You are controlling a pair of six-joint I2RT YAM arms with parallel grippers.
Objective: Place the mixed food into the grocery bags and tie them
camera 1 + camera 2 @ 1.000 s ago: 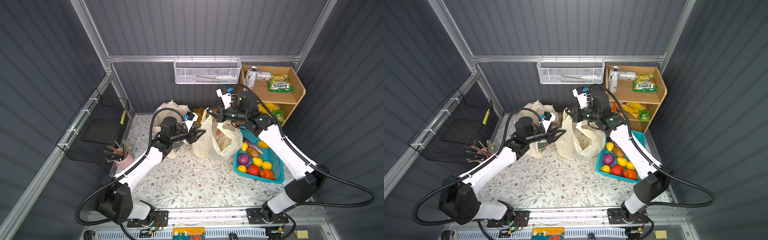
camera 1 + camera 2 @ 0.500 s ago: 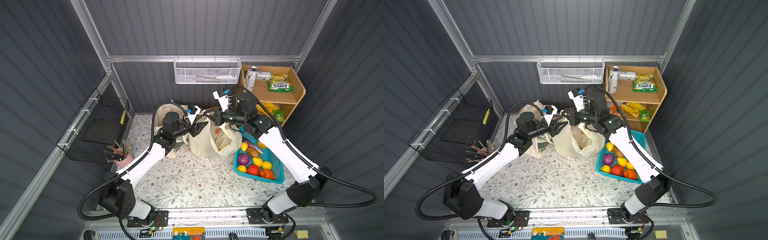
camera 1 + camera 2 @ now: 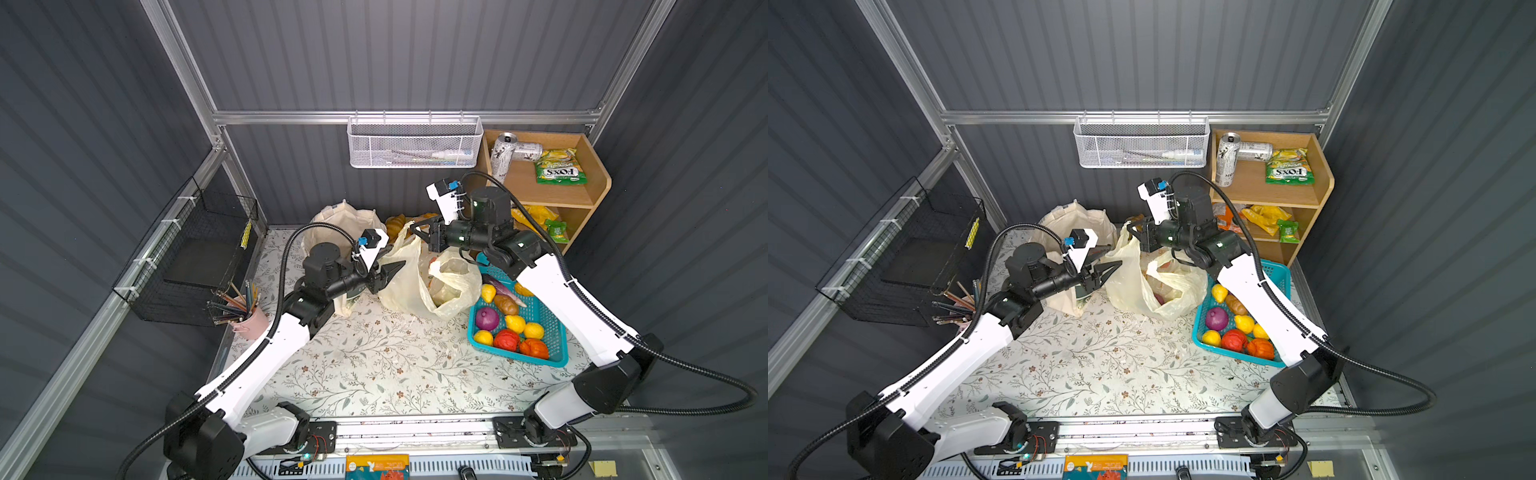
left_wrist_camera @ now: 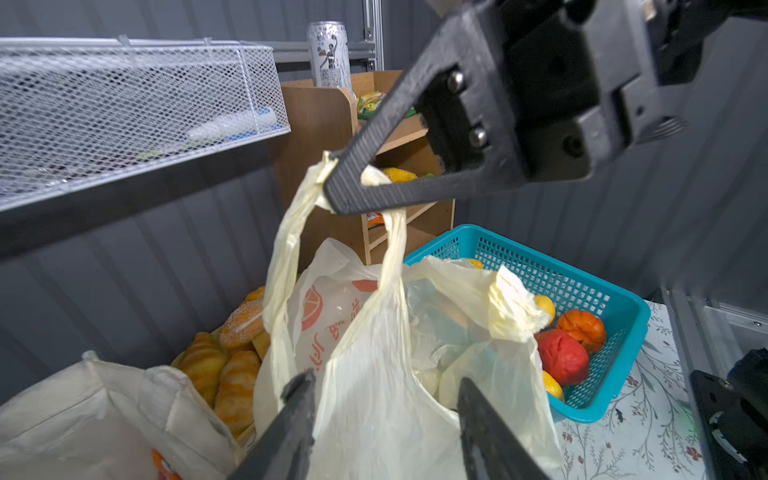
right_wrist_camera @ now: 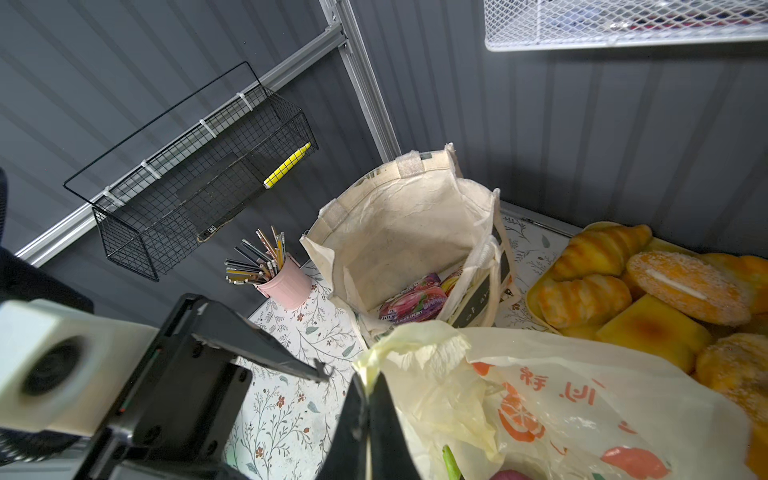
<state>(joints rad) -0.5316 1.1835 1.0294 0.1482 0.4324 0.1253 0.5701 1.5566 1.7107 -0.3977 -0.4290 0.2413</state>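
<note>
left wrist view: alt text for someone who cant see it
The right pincer is shut on a loop handle of the cream plastic bag, holding it up taut. The left pincer stands open in front of the bag, with a canvas tote beside it and a turquoise basket of toy fruit behind.

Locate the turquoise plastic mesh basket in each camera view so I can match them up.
In a top view: turquoise plastic mesh basket at right, beside the cream-yellow plastic bag.
In a top view: same spot, right of the bag.
Left wrist: behind the bag, next to the wooden shelf; basket at.
Right wrist: not in it.
Shared landmark: white wire wall basket, in all four views.
</note>
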